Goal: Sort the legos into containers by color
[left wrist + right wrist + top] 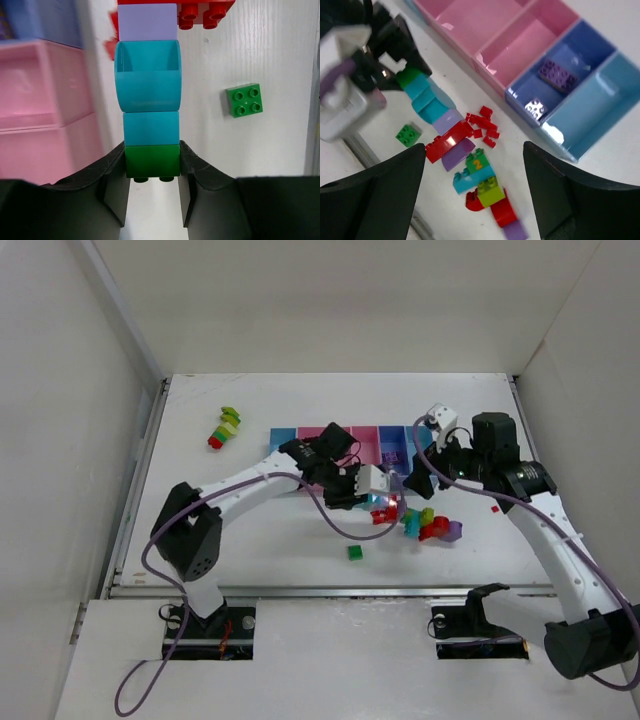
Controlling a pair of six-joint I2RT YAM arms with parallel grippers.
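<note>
My left gripper is shut on the dark green end brick of a chain of green, teal, curved teal, lavender and red legos. It shows in the top view just in front of the trays. My right gripper is open and empty above a pile of red, teal, yellow-green and purple legos; it shows in the top view. The purple-blue tray holds a purple brick and a pale brick. The pink trays look empty.
A loose green brick lies near the table's front edge and also shows in the left wrist view. A short green, yellow and red chain lies at the far left. Small red bricks are scattered by the trays. White walls enclose the table.
</note>
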